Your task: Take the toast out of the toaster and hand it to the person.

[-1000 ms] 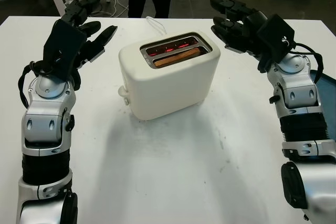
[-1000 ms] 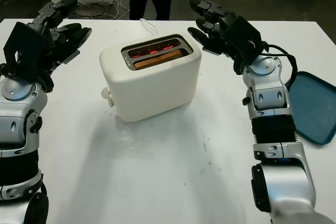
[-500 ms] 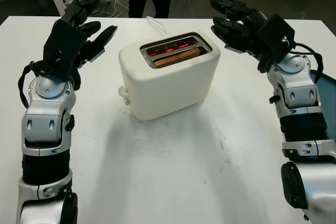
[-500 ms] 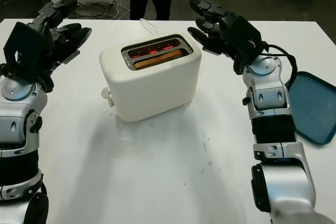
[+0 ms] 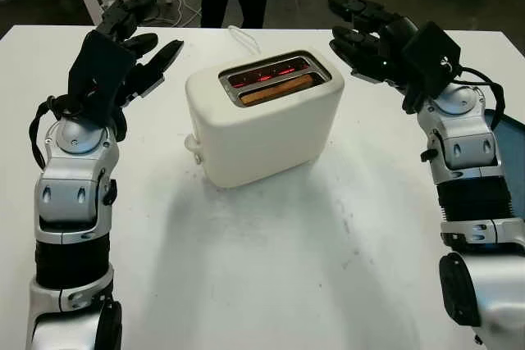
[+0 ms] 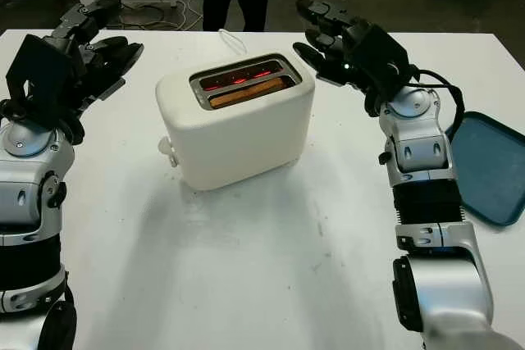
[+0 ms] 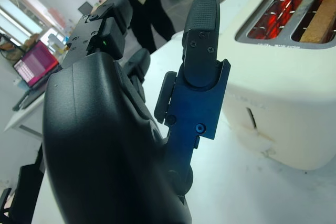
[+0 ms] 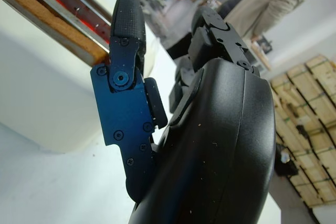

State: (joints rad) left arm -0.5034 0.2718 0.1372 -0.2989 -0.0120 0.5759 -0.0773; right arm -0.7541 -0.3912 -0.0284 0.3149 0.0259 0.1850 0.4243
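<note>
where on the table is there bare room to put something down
The widest bare patch of table lies in front of the toaster, between the two forearms. It is crowded beside the toaster: the open left hand and open right hand flank it, and the blue tray takes the right edge.

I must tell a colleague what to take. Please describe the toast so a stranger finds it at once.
On the white table stands a cream two-slot toaster. The brown toast slice sits in the slot nearer the robot. The far slot holds only glowing red heating wires.
</note>
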